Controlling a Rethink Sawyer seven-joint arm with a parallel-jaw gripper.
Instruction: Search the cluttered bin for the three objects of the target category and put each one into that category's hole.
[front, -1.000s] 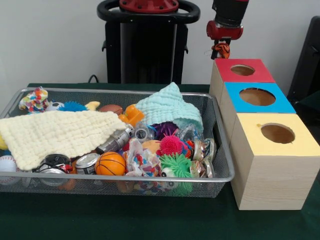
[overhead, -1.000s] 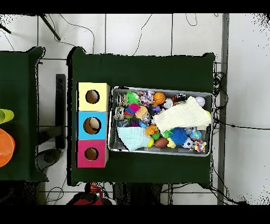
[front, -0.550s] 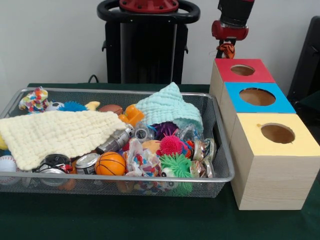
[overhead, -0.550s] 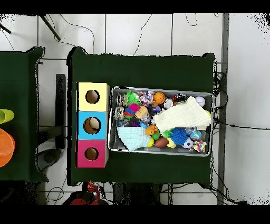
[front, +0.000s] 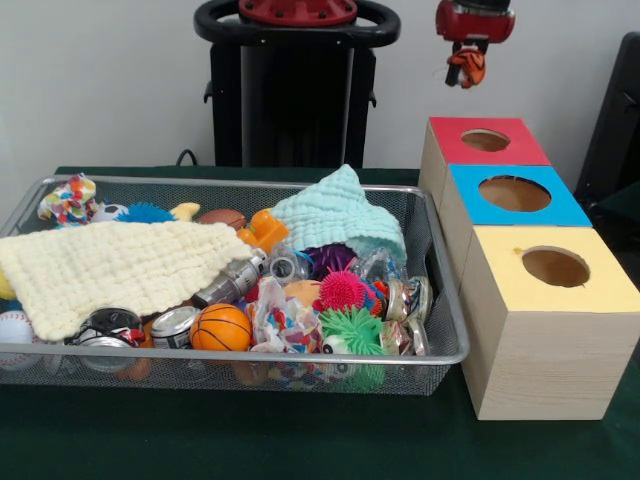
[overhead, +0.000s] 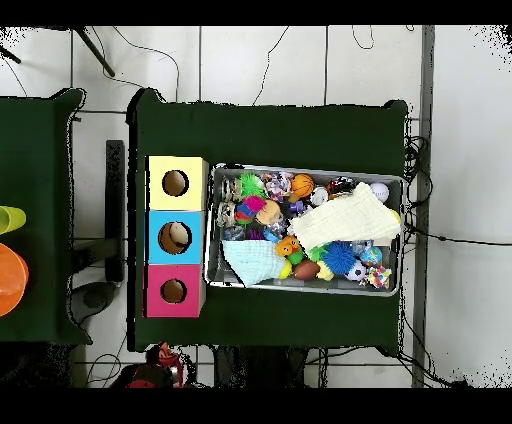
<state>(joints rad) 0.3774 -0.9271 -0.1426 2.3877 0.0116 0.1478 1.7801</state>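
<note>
We see the gripper (front: 466, 68) behind the red box (front: 487, 150) and a little higher than its top, and its fingers are closed on a small orange toy (front: 467, 64) with dark stripes; what kind of toy it is we cannot tell. The toy hangs in the air, well apart from the hole (front: 485, 140) in the red top. In the overhead view only the red end of the arm (overhead: 160, 358) shows, off the table edge near the red box (overhead: 173, 291). The three boxes are of pale wood with coloured flat tops, each with one round hole: red, then blue (front: 513, 195), then yellow (front: 553, 268), in a row touching each other. In the overhead view something pale lies inside the blue box's hole (overhead: 175, 237). Just beside the boxes stands the bin (front: 440, 352), a wire mesh tray with a shiny metal rim, on the dark green table (front: 250, 440). In it a soft cream cloth (front: 115, 268) with a waffle texture covers the left part, and a mint cloth (front: 340, 215) of the same texture is heaped at the back. Between them and in front lie a small basketball (front: 221, 327), a pink spiky ball (front: 343, 291), a green spiky ball (front: 351, 331), a baseball (front: 14, 328), some metal cans (front: 174, 325) and an orange plastic toy (front: 264, 230).
</note>
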